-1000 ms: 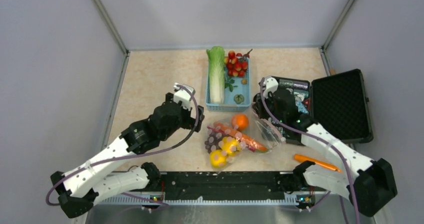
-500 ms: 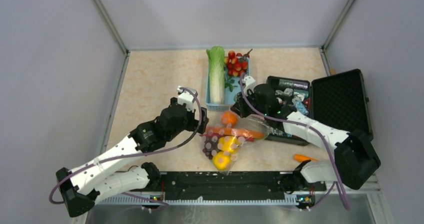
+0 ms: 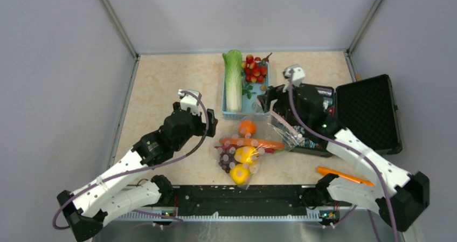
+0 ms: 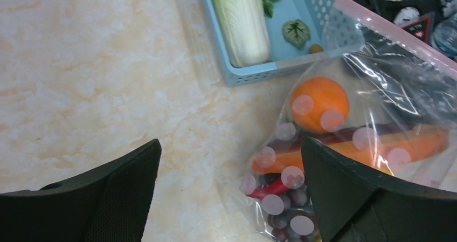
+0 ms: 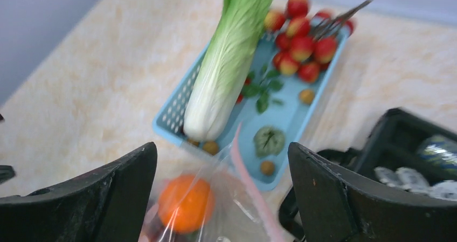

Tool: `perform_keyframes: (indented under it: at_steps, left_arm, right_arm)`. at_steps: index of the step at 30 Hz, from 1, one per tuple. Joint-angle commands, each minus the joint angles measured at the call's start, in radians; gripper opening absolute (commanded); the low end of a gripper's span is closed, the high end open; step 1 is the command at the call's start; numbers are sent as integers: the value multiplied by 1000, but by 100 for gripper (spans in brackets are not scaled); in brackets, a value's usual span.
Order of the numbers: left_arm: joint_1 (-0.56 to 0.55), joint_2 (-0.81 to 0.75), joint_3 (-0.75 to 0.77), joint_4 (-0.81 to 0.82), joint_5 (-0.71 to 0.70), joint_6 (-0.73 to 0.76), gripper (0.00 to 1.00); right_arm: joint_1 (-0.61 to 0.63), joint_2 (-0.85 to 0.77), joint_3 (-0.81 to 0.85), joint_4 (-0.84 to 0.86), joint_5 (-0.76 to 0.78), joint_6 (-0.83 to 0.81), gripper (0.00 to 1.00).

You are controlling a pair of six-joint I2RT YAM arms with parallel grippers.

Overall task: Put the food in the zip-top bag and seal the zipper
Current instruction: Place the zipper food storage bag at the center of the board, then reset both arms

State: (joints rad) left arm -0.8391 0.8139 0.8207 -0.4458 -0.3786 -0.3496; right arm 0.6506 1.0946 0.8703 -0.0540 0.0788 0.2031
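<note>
Right hand [image 5: 221,151] had just released the zip-top bag [image 3: 253,147] and hung spread over the basket [image 3: 253,110]. Left hand [image 4: 230,145] was open and empty. Bag lay on the counter [image 3: 161,91], partly filled. Cabbage [image 3: 233,80] was not yet bagged, and the zipper [image 4: 399,34] looked unsealed.

The top camera overlooks the whole counter [image 3: 161,91]. Both wrist cameras look down closely, apparently obliquely, sharing the blue basket [image 4: 258,74].

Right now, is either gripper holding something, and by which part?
Nothing is held. The left gripper and the right gripper are both open; the zipper shows between the right jaws, touching neither.
</note>
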Motion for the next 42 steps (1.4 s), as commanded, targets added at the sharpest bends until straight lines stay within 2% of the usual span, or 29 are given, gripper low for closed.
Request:
perform_keyframes:
  at_steps: [1,3,7,9,11,16,19,22,25,28,32,37,42]
  left_arm:
    - [91,7,-2,41,-2,18,99]
    - [139,0,4,43,12,18,99]
    - [215,-23,0,73,51,23,99]
    - [265,-21,13,71,112,18,99]
    - [313,-3,28,59,160,16,99]
    - [432,40,46,35,148,-82,99]
    - [487,37,45,10,138,-158,99]
    - [508,16,18,3,109,-194,99]
    - [565,21,-7,21,160,-204,99]
    - [649,54,4,13,270,-191,99]
    - [664,49,33,-25,184,-204,99]
    - [663,-15,14,-39,141,-258,99]
    - [663,-34,6,-46,99,-300,99]
  right_arm:
    - [-44,-193,-77,46,211,-6,91]
    - [-79,-253,-145,81,238,25,92]
    - [-132,-333,-232,16,265,107,93]
    - [-153,-364,-264,-19,276,143,94]
    - [-185,-388,-276,-48,262,162,95]
    - [-278,-406,-248,-154,175,186,96]
    - [-288,-424,-216,-254,173,207,96]
    - [-288,-468,-239,-273,167,219,96]
    - [-288,-501,-266,-285,195,255,96]
    - [-288,-511,-275,-305,236,262,96]
    - [-288,-513,-262,-314,236,246,96]
    - [-289,-515,-260,-294,149,238,94]
    - [-288,-533,-267,-291,159,260,92]
